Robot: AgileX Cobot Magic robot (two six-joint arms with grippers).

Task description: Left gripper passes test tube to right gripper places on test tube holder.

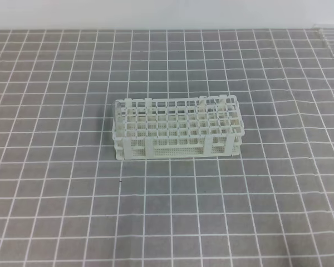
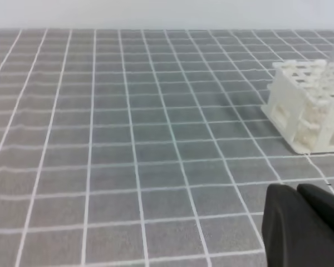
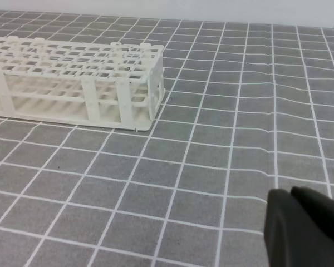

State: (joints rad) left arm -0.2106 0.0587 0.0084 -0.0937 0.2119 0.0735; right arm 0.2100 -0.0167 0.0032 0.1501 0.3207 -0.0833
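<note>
White plastic test tube holder sits ahead of both closed, empty grippers: left gripper, right gripper. A clear test tube is faintly visible at the holder's left end (presumably fragile, slippery glass; grip mid-barrel gently).

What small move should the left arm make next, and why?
Probably open the left gripper: its jaws stand shut on nothing, low over the mat, and the rack holds the test tube, so a pickup has to come first.
</note>
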